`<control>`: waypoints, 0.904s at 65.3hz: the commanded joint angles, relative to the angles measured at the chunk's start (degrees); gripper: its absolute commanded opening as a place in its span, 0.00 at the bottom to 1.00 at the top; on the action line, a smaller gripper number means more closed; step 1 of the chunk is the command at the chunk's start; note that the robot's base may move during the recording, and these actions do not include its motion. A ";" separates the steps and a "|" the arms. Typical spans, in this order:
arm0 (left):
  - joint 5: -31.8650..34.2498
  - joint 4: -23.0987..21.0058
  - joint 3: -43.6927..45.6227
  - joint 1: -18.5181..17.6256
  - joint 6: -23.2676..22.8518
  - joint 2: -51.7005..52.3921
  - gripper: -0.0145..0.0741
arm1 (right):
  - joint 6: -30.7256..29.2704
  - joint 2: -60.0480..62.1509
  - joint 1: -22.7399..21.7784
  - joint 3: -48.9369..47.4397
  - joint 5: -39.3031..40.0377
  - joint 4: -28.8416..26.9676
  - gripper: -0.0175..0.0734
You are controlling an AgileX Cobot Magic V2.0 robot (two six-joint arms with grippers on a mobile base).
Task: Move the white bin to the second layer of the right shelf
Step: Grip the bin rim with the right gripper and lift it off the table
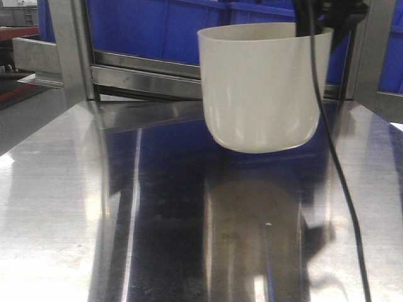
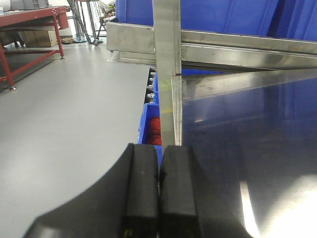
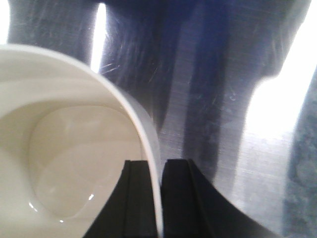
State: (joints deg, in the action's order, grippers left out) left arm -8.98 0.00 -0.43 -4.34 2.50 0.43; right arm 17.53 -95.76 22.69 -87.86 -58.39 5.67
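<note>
holding white bin (image 1: pixel 264 88) above steel deck (image 1: pixel 63 220)
grasped by right gripper (image 3: pixel 158 171), rim wall between its jaws; clenched empty at left gripper (image 2: pixel 159 171), shelf post (image 2: pixel 166 74) just ahead.

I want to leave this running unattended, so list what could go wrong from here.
1. The right gripper pinches only one wall of the glossy white bin at its rim, above the steel deck; the bin may slip or swing.
2. A black cable hangs across the bin's front and may snag.
3. The steel frame posts and blue crates stand close behind; a careless swing could strike them.
</note>
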 commanded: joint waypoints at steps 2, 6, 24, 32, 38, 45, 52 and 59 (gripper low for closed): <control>4.89 -0.35 -2.11 -0.22 -0.30 0.92 0.26 | -6.11 6.54 -3.91 3.46 7.85 -5.13 0.25; 4.89 -0.35 -2.11 -0.22 -0.30 0.92 0.26 | -7.74 9.17 -6.02 7.25 10.84 -6.81 0.25; 4.89 -0.35 -2.11 -0.22 -0.30 0.92 0.26 | -8.07 22.93 -17.11 24.40 23.17 -7.21 0.25; 4.89 -0.35 -2.11 -0.22 -0.30 0.92 0.26 | -8.62 28.51 -20.75 29.96 24.04 -7.20 0.25; 4.89 -0.35 -2.11 -0.22 -0.30 0.92 0.26 | -8.62 32.47 -22.46 33.09 24.08 -7.20 0.25; 4.89 -0.35 -2.11 -0.22 -0.30 0.92 0.26 | -8.62 37.64 -23.53 36.88 24.17 -7.09 0.25; 4.89 -0.35 -2.11 -0.22 -0.30 0.92 0.26 | -8.62 43.10 -23.52 40.49 24.86 -6.88 0.25; 4.89 -0.35 -2.11 -0.22 -0.30 0.92 0.26 | -8.62 48.42 -23.52 43.78 26.00 -6.88 0.25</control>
State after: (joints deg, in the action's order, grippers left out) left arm -8.98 0.00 -0.43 -4.34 2.50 0.43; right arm 9.11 -51.67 -0.45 -44.22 -37.94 -1.33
